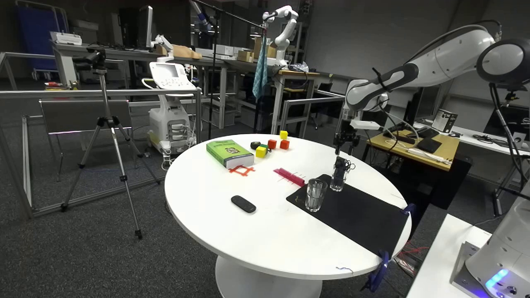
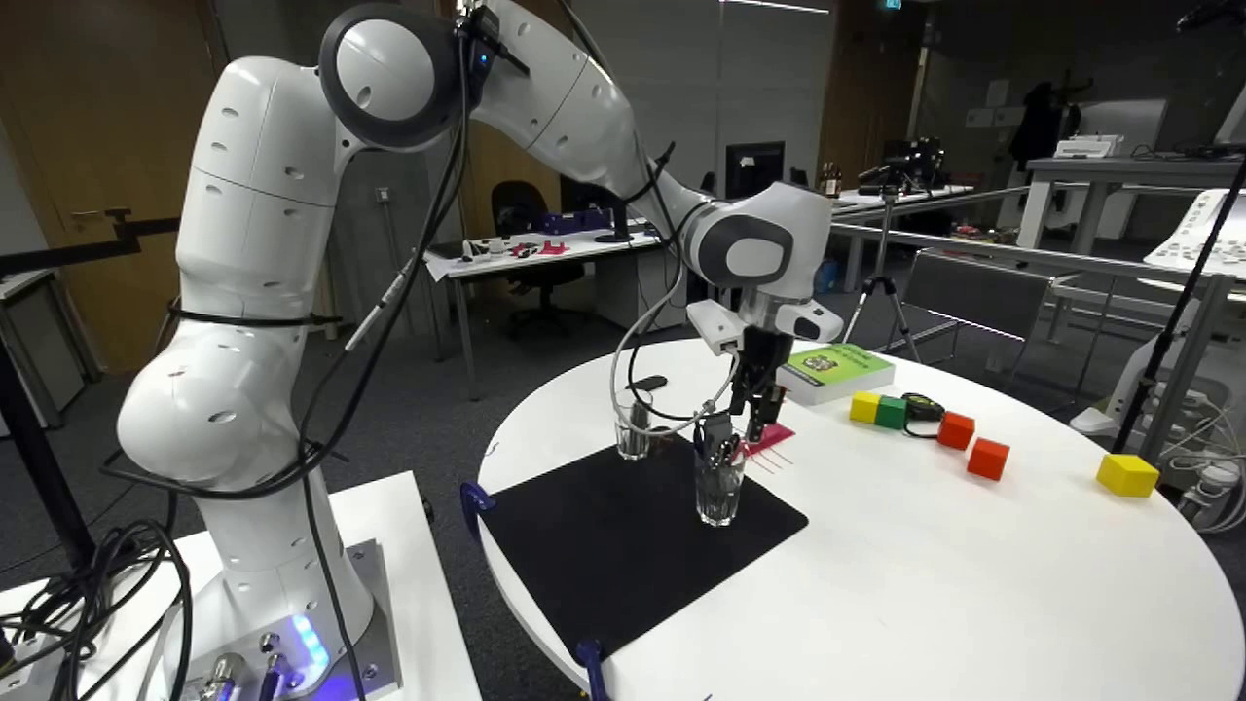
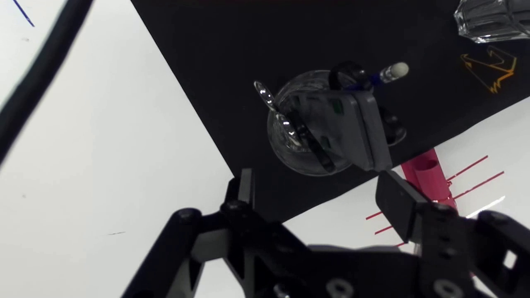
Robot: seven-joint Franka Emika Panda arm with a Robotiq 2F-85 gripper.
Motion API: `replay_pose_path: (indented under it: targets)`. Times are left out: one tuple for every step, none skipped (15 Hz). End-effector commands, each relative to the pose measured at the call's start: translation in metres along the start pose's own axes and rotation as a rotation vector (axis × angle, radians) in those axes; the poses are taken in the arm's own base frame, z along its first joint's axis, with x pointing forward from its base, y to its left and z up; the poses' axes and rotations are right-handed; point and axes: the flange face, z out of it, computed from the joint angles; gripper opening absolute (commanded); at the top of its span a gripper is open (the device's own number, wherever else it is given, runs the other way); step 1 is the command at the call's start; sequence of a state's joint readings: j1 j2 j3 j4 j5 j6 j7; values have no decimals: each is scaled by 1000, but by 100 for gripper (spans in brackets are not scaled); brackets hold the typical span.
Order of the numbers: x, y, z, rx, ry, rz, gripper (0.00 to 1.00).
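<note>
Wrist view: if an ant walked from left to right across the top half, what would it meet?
Black cable, edge of the black mat, glass stuffed with things, pencil eraser, another glass.

Glass [image 1: 338, 182] on the mat [image 1: 360, 219], pencil [image 3: 395, 71] inside
In an exterior view, a second glass [image 1: 315, 198] stands before that one to the left, the book [image 1: 230, 154] behind, farther left.

the tabletop [image 1: 207, 190] is bright, the wall [image 1: 360, 41] dim.
</note>
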State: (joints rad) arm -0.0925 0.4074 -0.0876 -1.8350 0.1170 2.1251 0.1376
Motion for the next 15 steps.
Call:
replay_pose_path:
  targets:
    - [4, -2, -24, 21, 30, -4, 100]
    - [4, -3, -31, 28, 40, -5, 100]
    - [5, -5, -38, 35, 52, -4, 100]
    - [4, -7, -46, 43, 62, -3, 100]
    - [5, -9, -53, 47, 75, -4, 100]
    - [4, -11, -60, 53, 88, -1, 100]
    - [3, -13, -68, 60, 97, 1, 100]
    - [1, -14, -74, 64, 108, 2, 100]
    - [-1, -16, -81, 69, 114, 5, 100]
    - [-4, -19, -88, 73, 124, 6, 100]
    - [-7, -21, -95, 81, 130, 2, 100]
    - [-10, -24, -102, 89, 137, 0, 100]
    - [-14, -27, -109, 96, 146, -9, 100]
    - [-17, -31, -115, 102, 153, -17, 100]
    - [-21, -36, -122, 106, 162, -22, 100]
